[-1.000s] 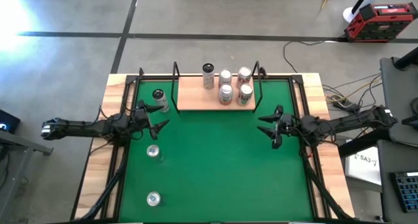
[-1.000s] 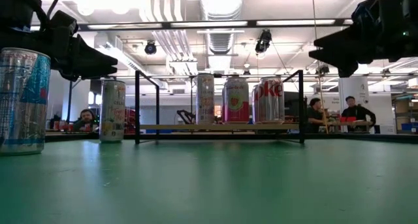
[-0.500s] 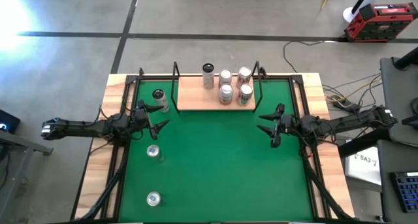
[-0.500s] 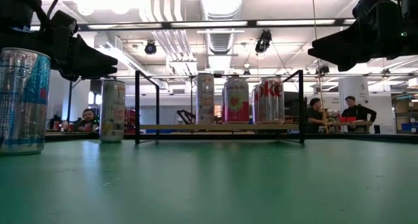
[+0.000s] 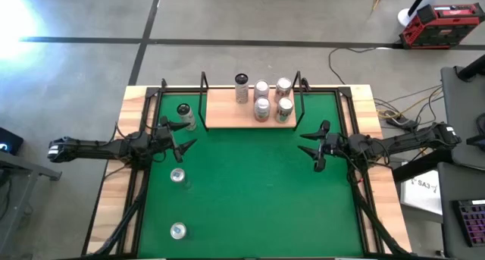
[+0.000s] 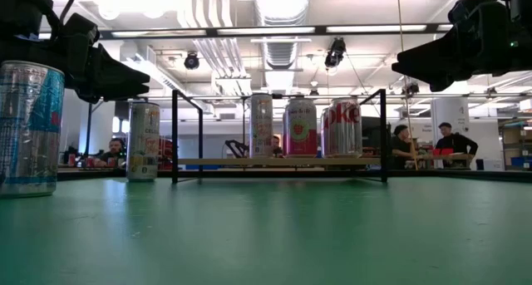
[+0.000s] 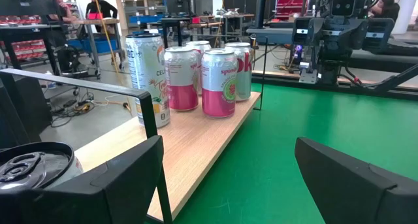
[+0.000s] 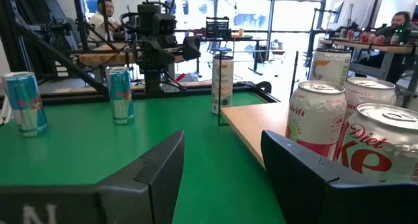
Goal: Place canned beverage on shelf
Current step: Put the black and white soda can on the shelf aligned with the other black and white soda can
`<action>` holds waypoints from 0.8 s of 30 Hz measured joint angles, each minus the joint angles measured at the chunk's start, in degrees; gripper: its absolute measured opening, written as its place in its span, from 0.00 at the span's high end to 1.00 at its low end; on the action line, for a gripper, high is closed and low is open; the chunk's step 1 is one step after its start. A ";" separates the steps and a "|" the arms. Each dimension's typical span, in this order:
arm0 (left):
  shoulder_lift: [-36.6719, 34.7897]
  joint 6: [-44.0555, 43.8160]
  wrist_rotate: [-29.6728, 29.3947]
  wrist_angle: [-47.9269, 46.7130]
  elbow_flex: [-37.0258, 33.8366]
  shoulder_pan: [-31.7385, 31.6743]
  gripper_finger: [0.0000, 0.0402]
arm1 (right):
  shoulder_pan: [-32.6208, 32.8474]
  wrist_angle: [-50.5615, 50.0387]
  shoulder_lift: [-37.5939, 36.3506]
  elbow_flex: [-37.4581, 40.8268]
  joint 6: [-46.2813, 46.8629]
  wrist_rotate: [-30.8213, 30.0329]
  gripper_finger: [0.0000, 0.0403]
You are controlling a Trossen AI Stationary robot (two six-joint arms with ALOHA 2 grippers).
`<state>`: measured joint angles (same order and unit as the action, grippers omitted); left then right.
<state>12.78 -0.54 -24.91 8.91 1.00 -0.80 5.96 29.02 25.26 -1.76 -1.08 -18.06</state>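
- Shelf, a small light-wood board framed in thin black metal rods (image 5: pixel 246 112), sits at the 12 o'clock edge of the green-topped table (image 5: pixel 250 192). Five cans stand on it, bunched toward its right half, so the left part of the board is free for more.
- Tall silver can with a dark top (image 5: pixel 184 116) stands on the green just off the shelf's 9 o'clock end, not touching the frame; likely the next can to go up.
- Two silver-and-blue slim cans (image 5: pixel 177 175) (image 5: pixel 177 230) stand upright toward 7 o'clock, well apart.
- Left tool (image 5: pixel 180 136), fingers spread and empty, hovers just at 6 o'clock of the tall can, not lined up for a grasp.
- Right tool (image 5: pixel 314 147), fingers apart and empty, waits at 3 o'clock, below the shelf's right end.
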 joint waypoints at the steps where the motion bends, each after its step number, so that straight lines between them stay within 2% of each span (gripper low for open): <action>1: 0.00 0.00 0.00 0.00 0.00 0.02 0.17 | 0.00 0.00 0.00 0.00 0.02 0.00 0.52; 15: -0.11 0.00 0.00 0.25 0.00 0.02 0.17 | 0.00 -0.02 0.00 -0.02 0.00 0.00 0.52; 19: -0.07 2.53 -0.04 4.28 0.03 -0.07 0.17 | 0.00 -0.02 0.01 -0.07 0.01 0.00 0.52; 24: 0.11 -2.69 -0.19 3.72 0.04 -0.06 0.17 | 0.00 -0.04 0.02 -0.07 0.00 0.00 0.52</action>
<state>12.89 -3.22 -25.10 12.63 1.04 -0.85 5.96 28.97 25.27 -1.83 -1.08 -18.06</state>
